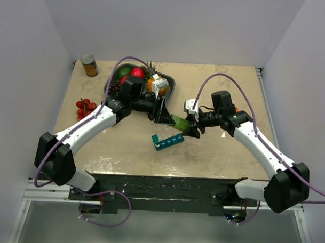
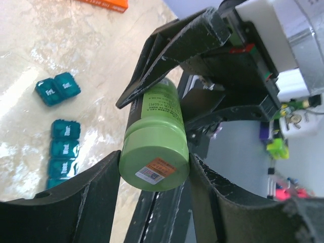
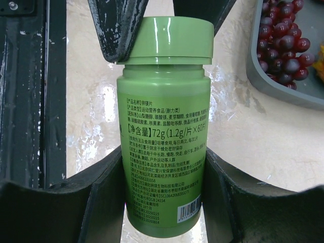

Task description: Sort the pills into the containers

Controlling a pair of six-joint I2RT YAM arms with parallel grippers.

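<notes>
A green bottle (image 1: 179,121) with a green cap hangs in the air between my two grippers, above the table's middle. My left gripper (image 1: 169,117) is shut on the cap (image 2: 154,164). My right gripper (image 1: 193,128) is shut on the bottle's labelled body (image 3: 164,152). In the left wrist view my left gripper (image 2: 154,163) clamps the cap from both sides. In the right wrist view my right gripper (image 3: 164,174) clamps the body. The teal-blue containers (image 1: 167,141) lie on the table just below the bottle. They show as a pair (image 2: 57,88) and a strip (image 2: 65,152). No loose pills are visible.
A dark grey fruit tray (image 1: 170,85) with fruit and grapes (image 3: 281,45) stands at the back centre. A can (image 1: 89,65) stands at the back left. Red fruits (image 1: 85,107) lie at the left. An orange box (image 2: 106,4) lies on the table.
</notes>
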